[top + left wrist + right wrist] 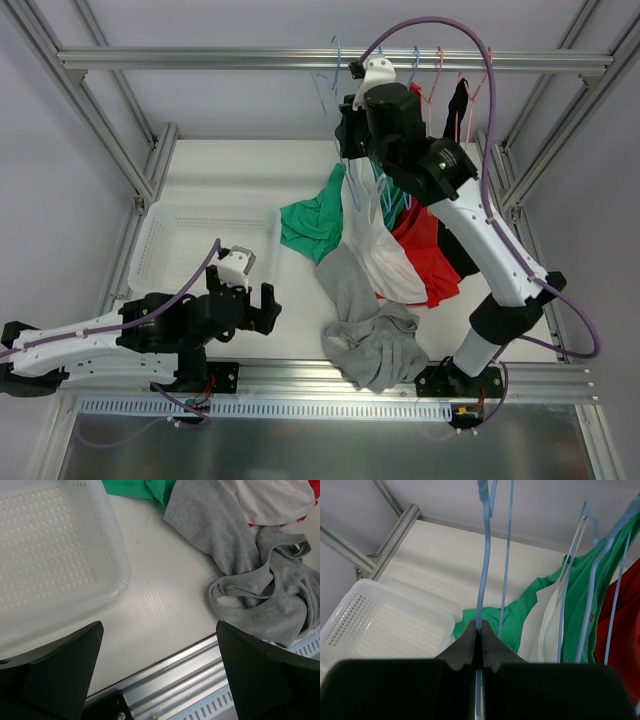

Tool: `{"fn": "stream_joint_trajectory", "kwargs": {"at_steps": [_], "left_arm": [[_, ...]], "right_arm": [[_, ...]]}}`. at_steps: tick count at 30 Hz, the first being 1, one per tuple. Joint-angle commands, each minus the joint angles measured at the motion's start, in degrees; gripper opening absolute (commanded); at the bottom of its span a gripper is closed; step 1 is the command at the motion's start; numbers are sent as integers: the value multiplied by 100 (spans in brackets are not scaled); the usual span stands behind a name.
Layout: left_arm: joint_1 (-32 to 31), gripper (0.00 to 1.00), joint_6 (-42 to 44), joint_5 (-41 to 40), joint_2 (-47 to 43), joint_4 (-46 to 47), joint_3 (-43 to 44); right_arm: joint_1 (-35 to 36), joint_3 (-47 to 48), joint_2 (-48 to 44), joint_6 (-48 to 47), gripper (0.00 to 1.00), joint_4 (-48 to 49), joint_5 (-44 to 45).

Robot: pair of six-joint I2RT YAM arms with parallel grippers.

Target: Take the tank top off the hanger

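My right gripper (348, 118) (481, 628) is raised near the rail and shut on the wire of a light-blue hanger (325, 85) (485, 565). No cloth shows on the part of that hanger in view. A grey tank top (372, 335) (272, 602) lies crumpled at the table's front edge. Green (315, 220) (520, 612), white (385, 250) (547, 625) and red (432, 255) (625, 630) tops hang from other hangers to the right. My left gripper (245, 295) (159, 630) is open and empty, low over the front edge, left of the grey top.
A white perforated basket (160, 250) (120, 572) stands at the left of the table, beside my left gripper. Several more hangers hook on the top rail (200, 58). Aluminium frame posts run along both sides and the front.
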Motion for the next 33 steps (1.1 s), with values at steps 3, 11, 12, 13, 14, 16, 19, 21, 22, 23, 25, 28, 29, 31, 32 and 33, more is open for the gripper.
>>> {"fn": "stream_joint_trajectory", "kwargs": {"at_steps": [3, 11, 12, 13, 14, 16, 19, 21, 22, 23, 25, 28, 29, 31, 32, 33], "left_arm": [[-54, 99, -467, -79, -343, -45, -395], [-54, 99, -643, 97, -722, -37, -835], [-54, 99, -669, 124, -713, -37, -844], [-54, 99, -678, 141, -704, -28, -844], [-54, 99, -704, 141, -687, -28, -844], [-54, 99, -713, 150, -643, -19, -774], [-54, 99, -696, 141, -503, 7, -625], [-54, 99, -652, 106, -345, 25, -537], [-54, 99, -643, 97, -283, 33, -449], [-54, 99, -617, 80, -178, 42, -414], [-54, 99, -616, 89, -63, 69, -309], [-54, 99, -573, 71, 139, 130, -150], [-54, 99, -529, 71, 226, 156, -106], [-54, 99, -459, 71, 323, 227, 25], [-54, 99, -406, 71, 420, 262, 70], [-54, 99, -371, 62, 464, 288, 105]], "right_arm": [[-270, 762, 536, -35, 0, 274, 10], [-447, 790, 889, 123, 0, 309, -69], [-438, 747, 871, 141, 0, 318, -105], [-447, 607, 854, 141, 0, 309, -183], [-438, 527, 836, 210, 0, 309, -228], [-438, 343, 696, 343, 0, 327, -333], [-438, -26, 451, 387, 7, 467, -395], [-438, -168, 353, 387, 12, 511, -404], [-447, -185, 327, 378, 11, 511, -430], [-447, -194, 274, 369, 12, 511, -448], [-447, -220, 212, 352, 26, 503, -579], [-438, -352, -16, 404, 56, 511, -667], [-429, -387, -77, 387, 57, 503, -694], [-438, -484, -306, 369, 62, 502, -781], [-438, -519, -394, 352, 68, 502, -808], [-438, -546, -551, 334, 68, 502, -843]]}}
